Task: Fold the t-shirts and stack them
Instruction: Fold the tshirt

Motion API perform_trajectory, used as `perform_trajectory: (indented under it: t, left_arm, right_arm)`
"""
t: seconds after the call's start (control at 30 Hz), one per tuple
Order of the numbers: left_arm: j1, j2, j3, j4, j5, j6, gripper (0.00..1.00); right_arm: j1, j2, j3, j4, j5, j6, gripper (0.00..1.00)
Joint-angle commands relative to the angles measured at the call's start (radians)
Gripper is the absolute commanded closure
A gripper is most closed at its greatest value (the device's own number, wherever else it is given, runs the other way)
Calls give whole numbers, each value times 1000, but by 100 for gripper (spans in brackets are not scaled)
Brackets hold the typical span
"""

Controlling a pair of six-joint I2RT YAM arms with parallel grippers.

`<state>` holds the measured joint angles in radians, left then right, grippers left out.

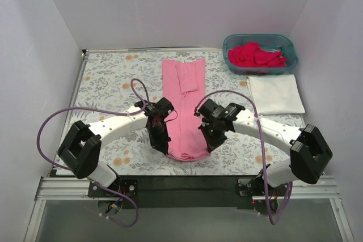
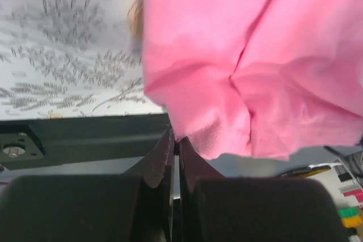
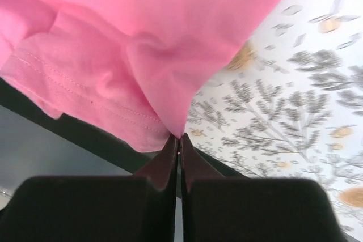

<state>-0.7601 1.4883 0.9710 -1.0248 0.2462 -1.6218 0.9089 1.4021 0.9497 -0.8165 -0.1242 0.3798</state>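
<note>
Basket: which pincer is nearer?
Right. The right pincer holds the pink shirt at its right edge, short of the basket; the left pincer holds the left edge, farther.

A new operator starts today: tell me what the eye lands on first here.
A light pink t-shirt, folded into a long strip, lies down the middle of the floral cloth, its near end pinched by the left gripper and right gripper. At the far right, a teal basket holds deep pink-red t-shirts, with a folded white t-shirt just nearer.
</note>
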Motion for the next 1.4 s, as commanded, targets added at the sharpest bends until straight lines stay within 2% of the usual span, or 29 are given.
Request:
perform_trajectory:
  t: [0.0, 0.17, 0.27, 0.33, 0.43, 0.73, 1.03, 1.37]
  left_arm:
    - [36, 56, 96, -55, -74, 65, 100]
    - [151, 141, 219, -26, -128, 147, 100]
    - [217, 185, 261, 31, -142, 178, 100]
    - [243, 210, 265, 110, -174, 186, 100]
    - [272, 286, 314, 172, -198, 201, 100]
    - [301, 426, 517, 243, -288, 264, 100]
    - [337, 437, 491, 311, -300, 269, 100]
    - [343, 510, 479, 370, -314, 266, 100]
  right_arm:
    - [-93, 49, 127, -96, 26, -71, 99]
    - [-191, 136, 257, -89, 55, -127, 99]
    - [-217, 202, 334, -66, 95, -159, 99]
    - [-226, 241, 351, 6, 101, -163, 99]
    - [-245, 287, 373, 103, 100, -160, 99]
    - [-288, 399, 477, 192, 209, -219, 99]
    - [-323, 414, 462, 258, 232, -240, 99]
    - [-343, 500, 466, 353, 238, -257, 99]
